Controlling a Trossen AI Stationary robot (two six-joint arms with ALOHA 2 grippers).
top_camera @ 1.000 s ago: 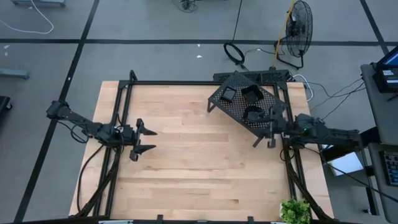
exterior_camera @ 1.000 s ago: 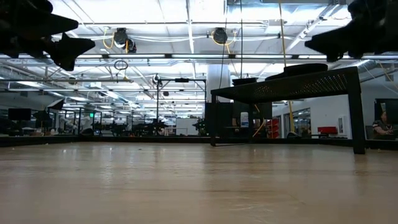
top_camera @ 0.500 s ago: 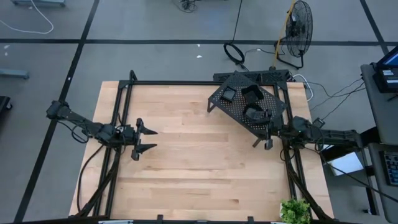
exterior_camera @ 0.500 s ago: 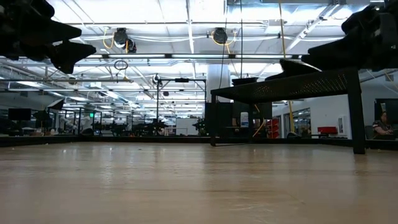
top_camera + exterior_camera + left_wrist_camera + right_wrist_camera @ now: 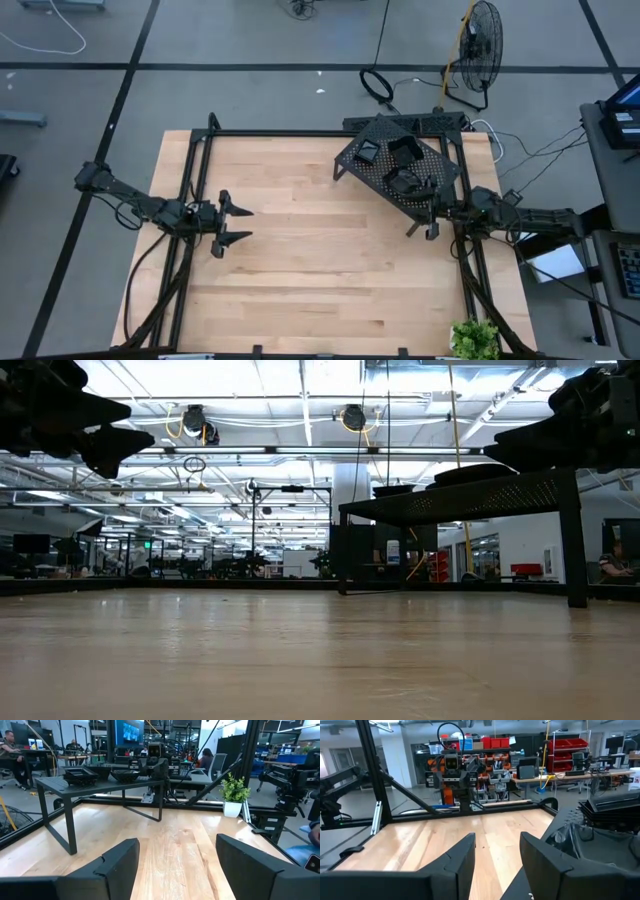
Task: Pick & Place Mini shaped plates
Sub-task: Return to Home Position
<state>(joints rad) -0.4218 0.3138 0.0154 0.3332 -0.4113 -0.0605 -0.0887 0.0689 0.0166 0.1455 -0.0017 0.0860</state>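
Mini shaped plates, glossy black, lie on the black perforated rack (image 5: 377,172) at the table's far right: a small square one (image 5: 367,151), a stack (image 5: 405,150) and one nearer (image 5: 405,182). The rack stands on its legs. My right gripper (image 5: 432,217) hovers open and level beside the rack's near right corner, with nothing between its fingers (image 5: 497,855); the stack (image 5: 615,812) lies off to its side. My left gripper (image 5: 236,225) waits open above the table's left part, pointing toward the rack (image 5: 55,782).
Bare wood (image 5: 320,260) spreads between the two arms. A black frame rail (image 5: 300,133) borders the far edge. A potted plant (image 5: 474,338) stands at the near right corner. A fan (image 5: 478,50) and cables lie on the floor behind.
My right gripper has sunk from above the rack's near right part to the level of the rack top, beside its corner, and has rolled a little. Its fingers stay apart. My left gripper has kept still.
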